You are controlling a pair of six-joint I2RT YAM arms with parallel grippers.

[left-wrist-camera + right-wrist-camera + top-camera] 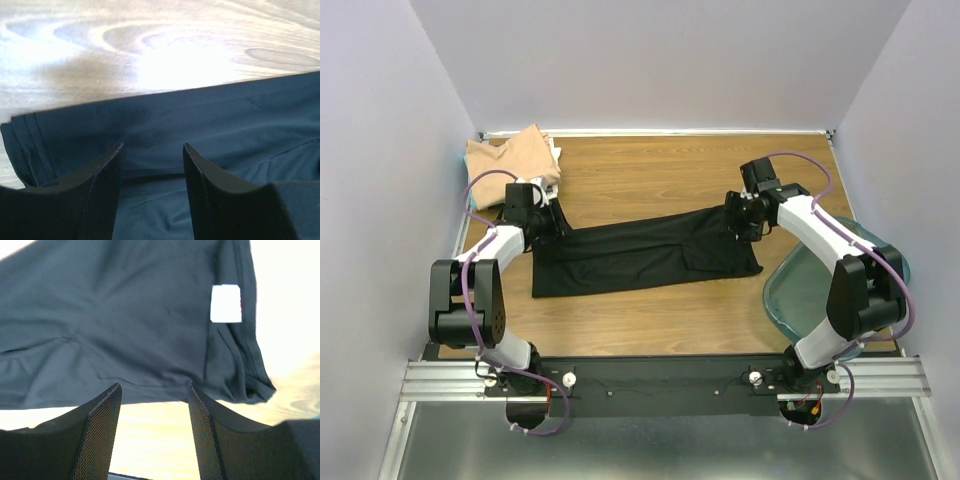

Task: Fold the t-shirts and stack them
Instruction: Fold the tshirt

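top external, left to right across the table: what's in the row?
tan t-shirt → left pincer → black t-shirt → right pincer → clear teal bin

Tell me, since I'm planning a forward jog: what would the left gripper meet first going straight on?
Probably the black t-shirt, lying ahead of the open left gripper; bare table shows only beyond its far edge. Depth unclear.
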